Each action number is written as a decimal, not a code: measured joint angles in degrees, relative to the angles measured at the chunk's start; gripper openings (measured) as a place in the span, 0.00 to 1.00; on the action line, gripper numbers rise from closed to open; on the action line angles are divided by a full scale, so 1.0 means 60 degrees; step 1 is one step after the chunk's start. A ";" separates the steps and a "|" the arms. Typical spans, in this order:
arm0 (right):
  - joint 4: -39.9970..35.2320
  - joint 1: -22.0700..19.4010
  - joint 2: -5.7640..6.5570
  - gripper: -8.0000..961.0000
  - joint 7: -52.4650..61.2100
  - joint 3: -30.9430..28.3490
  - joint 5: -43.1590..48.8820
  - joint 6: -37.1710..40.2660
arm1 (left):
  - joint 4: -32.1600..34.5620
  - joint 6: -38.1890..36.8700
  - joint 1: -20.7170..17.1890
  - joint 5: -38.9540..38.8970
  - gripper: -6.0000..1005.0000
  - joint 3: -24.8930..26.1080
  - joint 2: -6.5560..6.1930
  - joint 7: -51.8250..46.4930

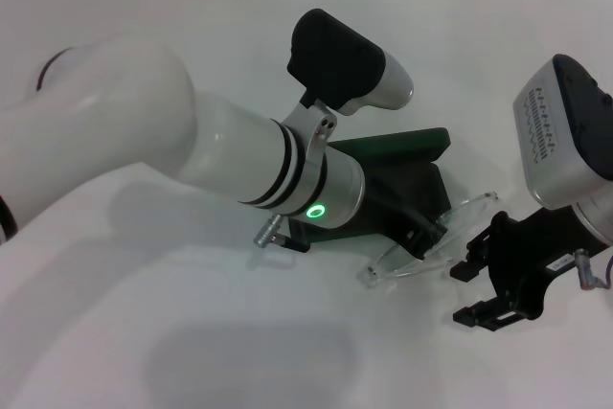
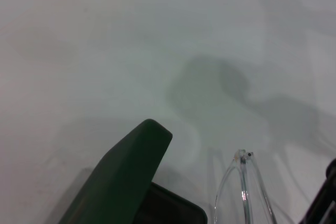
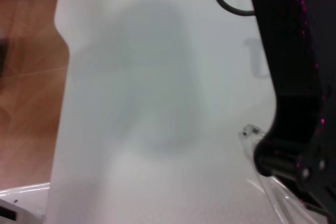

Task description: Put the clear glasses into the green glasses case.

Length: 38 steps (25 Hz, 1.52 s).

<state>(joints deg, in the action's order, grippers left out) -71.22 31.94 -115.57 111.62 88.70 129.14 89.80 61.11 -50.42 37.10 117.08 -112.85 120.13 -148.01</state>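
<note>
dark green hinged hard case (image 1: 407, 155) open, transparent wraparound plastic glasses (image 1: 433, 237) beside it not in yet; right gripper (image 1: 493, 284) spread w/ nothing held, left gripper closed on the glasses.

Green glasses case (image 1: 407, 155) open, lid raised; clear glasses (image 1: 431, 237) in the left gripper just beside it.

The left arm (image 1: 192, 131), white and thick, reaches in from the left across the middle of the scene, a green ring light glowing on its wrist; its gripper is closed on the clear glasses. The right gripper (image 1: 479, 292), black, hangs low at the right below its grey wrist housing, fingers spread apart.
</note>
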 joint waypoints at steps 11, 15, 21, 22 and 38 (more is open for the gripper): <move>-0.0022 -0.0073 0.0004 0.55 -0.0002 -0.0140 0.0104 -0.0484 | -0.0004 -0.0067 0.0047 -0.0003 0.09 -0.0015 0.0017 0.0058; -0.0025 -0.0081 -0.0010 0.55 -0.0014 -0.0239 0.0169 -0.0537 | -0.0004 -0.0067 0.0054 -0.0006 0.09 -0.0015 0.0017 0.0058; -0.0234 -0.0119 0.0001 0.55 -0.0076 -0.0350 0.0089 -0.0107 | -0.0020 -0.0067 0.0058 -0.0105 0.09 0.0022 0.0013 0.0065; -0.0410 -0.0186 -0.0005 0.55 -0.0108 -0.0466 0.0061 0.0102 | -0.0033 -0.0067 0.0059 -0.0152 0.09 0.0026 0.0007 0.0072; -0.1812 -0.1340 0.0000 0.55 -0.1680 -0.4639 -0.1919 0.2080 | -0.0082 -0.1408 0.0271 -0.1195 0.09 0.0254 -0.0021 0.0416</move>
<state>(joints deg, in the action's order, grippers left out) -82.09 23.90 -115.58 101.55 60.86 117.63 102.27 60.62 -58.86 38.73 109.91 -111.33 120.01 -145.52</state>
